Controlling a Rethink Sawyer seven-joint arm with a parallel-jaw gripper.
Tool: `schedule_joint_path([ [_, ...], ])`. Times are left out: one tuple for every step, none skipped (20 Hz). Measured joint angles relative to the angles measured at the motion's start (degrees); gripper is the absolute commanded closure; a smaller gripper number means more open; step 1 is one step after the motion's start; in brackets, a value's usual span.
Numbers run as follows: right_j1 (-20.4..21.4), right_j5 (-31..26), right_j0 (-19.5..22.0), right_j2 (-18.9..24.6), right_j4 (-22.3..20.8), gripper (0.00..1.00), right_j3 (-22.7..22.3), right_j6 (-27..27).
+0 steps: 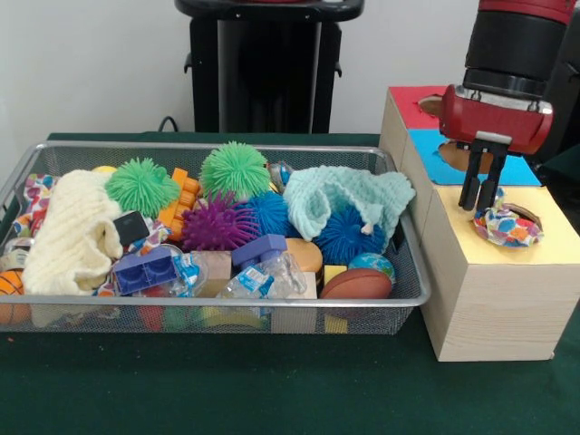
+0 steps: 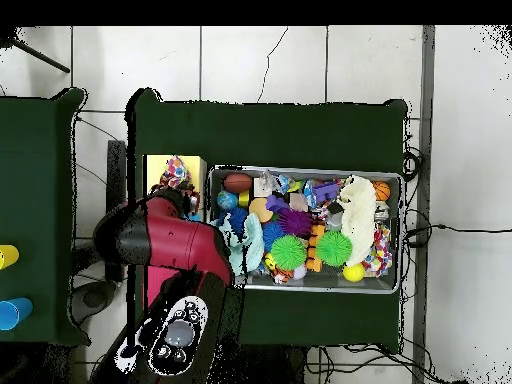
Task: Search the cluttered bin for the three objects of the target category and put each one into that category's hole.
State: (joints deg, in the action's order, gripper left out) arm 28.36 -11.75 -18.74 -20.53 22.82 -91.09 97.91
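While the arm hung over the wooden box, we noted a table covered in dark green cloth, a white wall behind it in the front view, and pale floor tiles around it in the overhead view. A wire mesh bin sat on the cloth just beside the box, their sides nearly touching.

On top, the box carried a red panel, a blue panel and a yellow panel, each with a hole. A crumpled patterned cloth, white with orange, blue and pink spots, lay bunched at the hole of the yellow panel. Our tool stood directly over it, its two dark fingers pointing down and slightly parted, their tips at the upper edge of the cloth; we could not tell whether they were pinching it.

The bin was packed: a cream knitted cloth at the left, a mint knitted cloth draped at the right, green spiky balls, a purple spiky ball, blue spiky balls, purple blocks, plastic bottles and a small brown ball. Bare green cloth lay open in front of bin and box, and the near end of the yellow panel was free.
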Motion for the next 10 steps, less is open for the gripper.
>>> schedule_joint_path([
  [-0.3,0.0,0.0,0.2,0.3,1.0,-0.1,0.0],
  [-0.3,0.0,0.0,0.2,0.4,1.0,-0.1,0.0],
  [-0.4,0.0,-0.1,0.3,0.6,1.0,-0.2,0.0],
  [-0.4,0.0,-0.1,0.3,0.8,1.0,-0.2,0.0],
  [-0.5,0.0,-0.1,0.4,1.0,1.0,-0.3,0.0],
  [-0.5,0.0,-0.2,0.5,1.3,1.0,-0.3,0.0],
  [-0.5,0.0,-0.3,0.6,1.7,1.0,-0.4,0.0],
  [-0.5,0.0,-0.4,0.6,1.9,1.0,-0.5,0.0],
  [-0.4,0.0,-0.4,0.8,2.3,1.0,-0.6,0.0],
  [-0.4,0.0,-0.4,0.8,2.4,1.0,-0.6,0.0],
])
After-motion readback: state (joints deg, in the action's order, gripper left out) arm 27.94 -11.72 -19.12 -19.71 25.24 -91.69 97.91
